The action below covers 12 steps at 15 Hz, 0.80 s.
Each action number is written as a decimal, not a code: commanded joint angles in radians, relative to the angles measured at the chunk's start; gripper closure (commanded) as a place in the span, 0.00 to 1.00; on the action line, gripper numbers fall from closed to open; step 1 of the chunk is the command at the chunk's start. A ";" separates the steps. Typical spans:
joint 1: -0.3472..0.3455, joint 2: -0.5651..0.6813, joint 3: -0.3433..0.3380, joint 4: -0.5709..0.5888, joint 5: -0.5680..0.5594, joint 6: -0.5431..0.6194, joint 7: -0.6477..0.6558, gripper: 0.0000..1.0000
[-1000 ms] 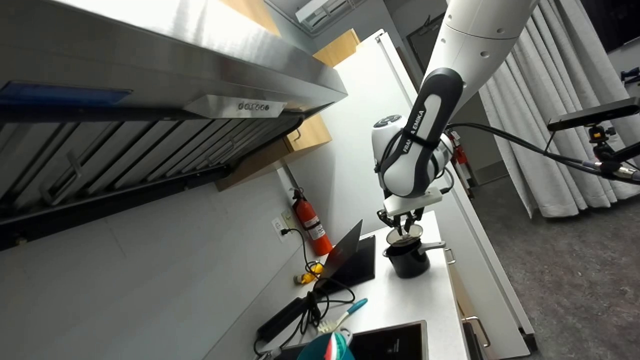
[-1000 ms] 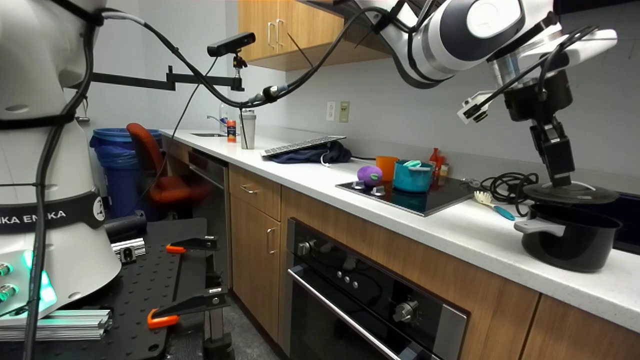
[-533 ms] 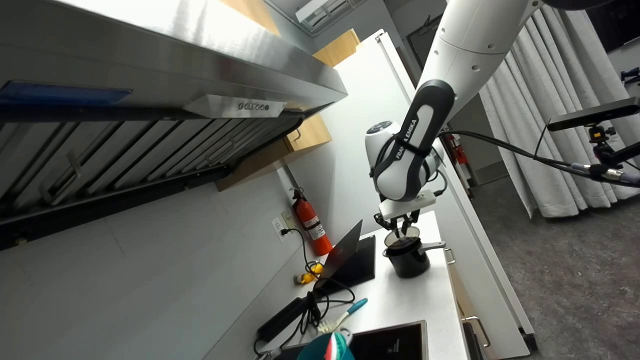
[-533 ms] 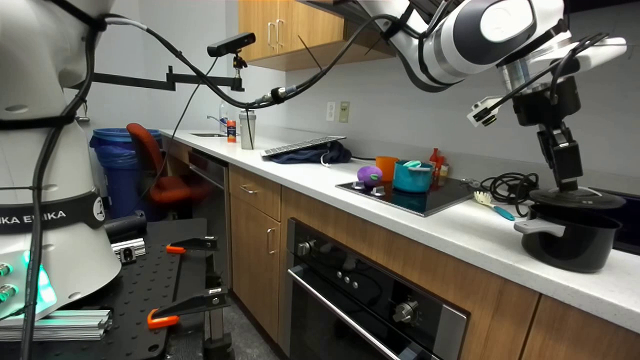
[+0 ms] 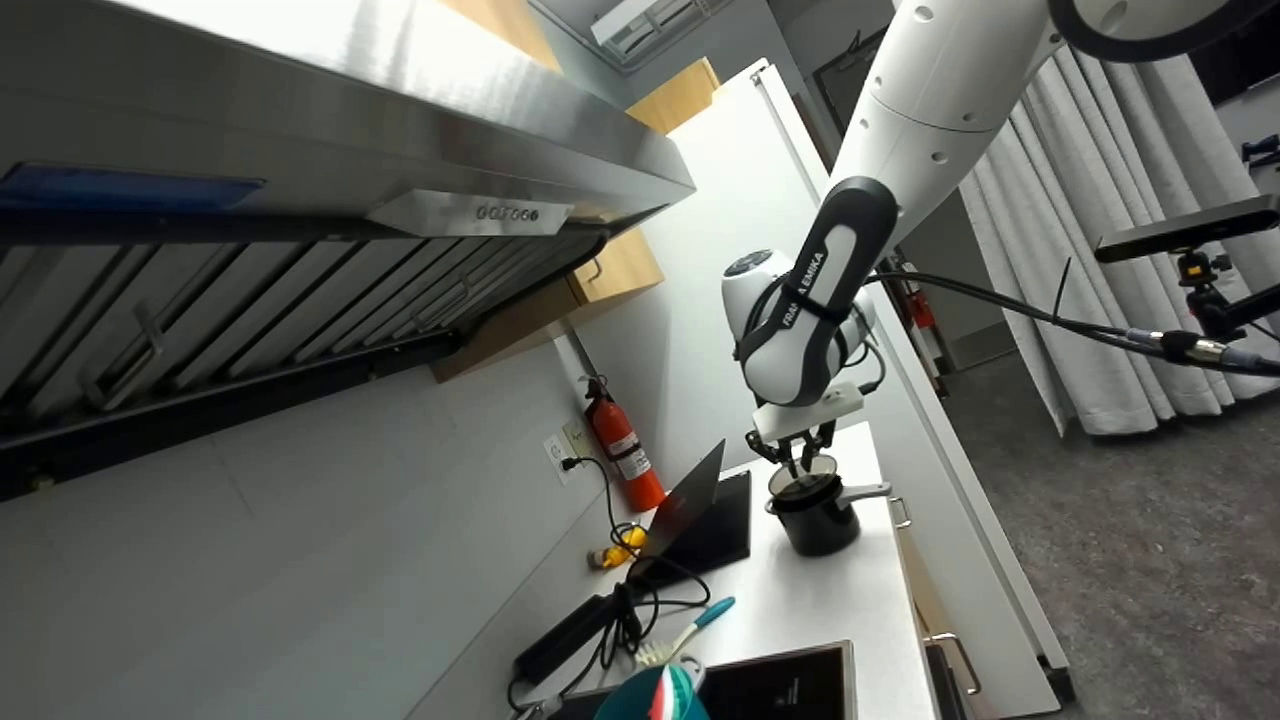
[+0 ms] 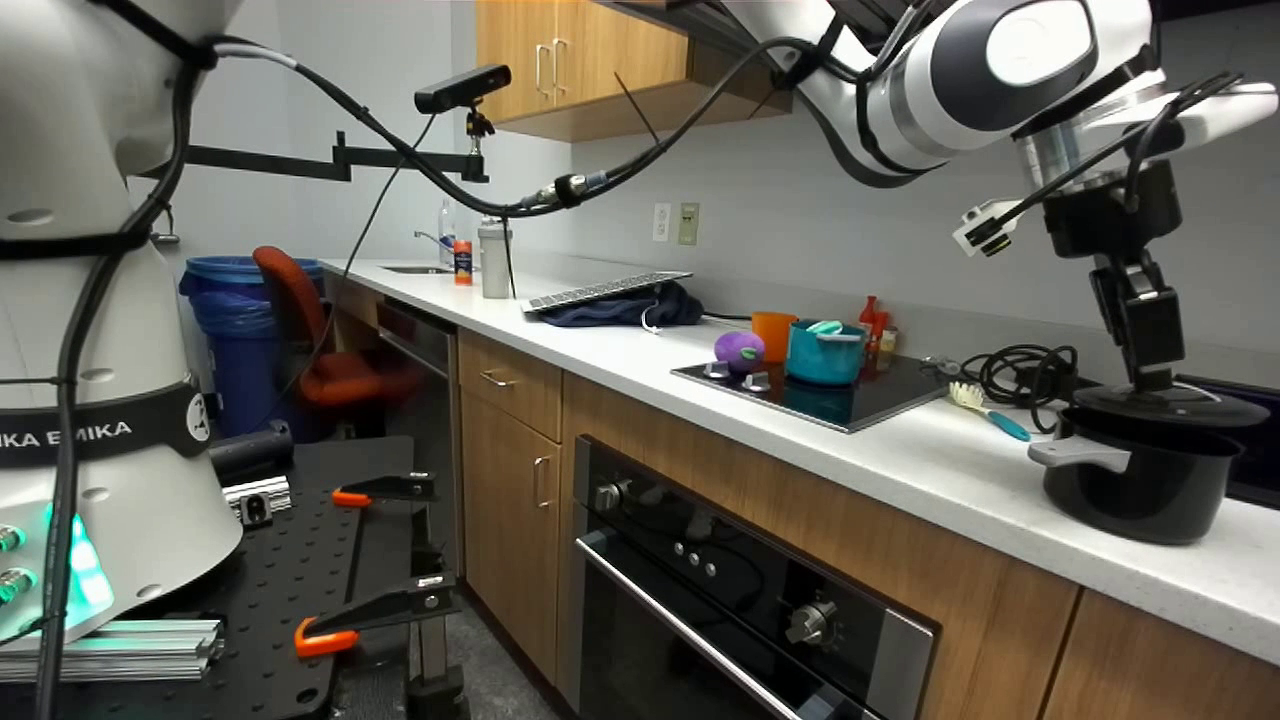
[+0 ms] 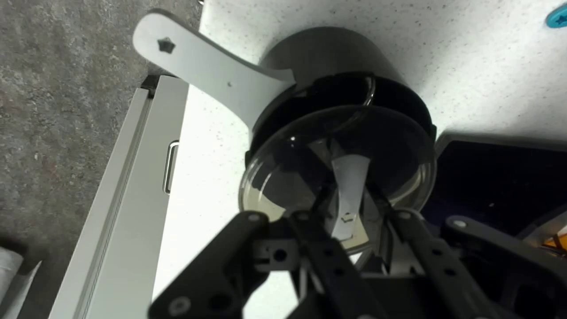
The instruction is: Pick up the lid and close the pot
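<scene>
The small black pot (image 5: 820, 527) stands upright on the white counter, its light grey side handle sticking out. It also shows in an exterior view (image 6: 1130, 495) and in the wrist view (image 7: 330, 53). My gripper (image 6: 1152, 380) is shut on the handle of the glass lid (image 6: 1195, 408). In the wrist view, the fingers (image 7: 350, 188) stand either side of the lid's grey handle. The lid (image 7: 288, 170) is just over the pot's rim but off centre, leaving a dark crescent of the opening uncovered on the side-handle side. Whether it touches the rim is unclear.
A dark flat panel (image 5: 715, 520) lies beside the pot; its edge shows in the wrist view (image 7: 491, 181). A brush with a teal handle (image 6: 1000, 424), a black cable (image 6: 1020, 370) and a teal pot (image 6: 825, 355) on the cooktop stand further along. A red extinguisher (image 5: 625, 445) stands by the wall.
My gripper has carried the lid lower, closer to the pot's rim, and shifted it sideways, to the right in the view from the arm base side. The pot has not moved.
</scene>
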 commanded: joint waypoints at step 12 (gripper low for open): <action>-0.020 0.074 0.017 0.118 0.007 -0.078 0.004 0.42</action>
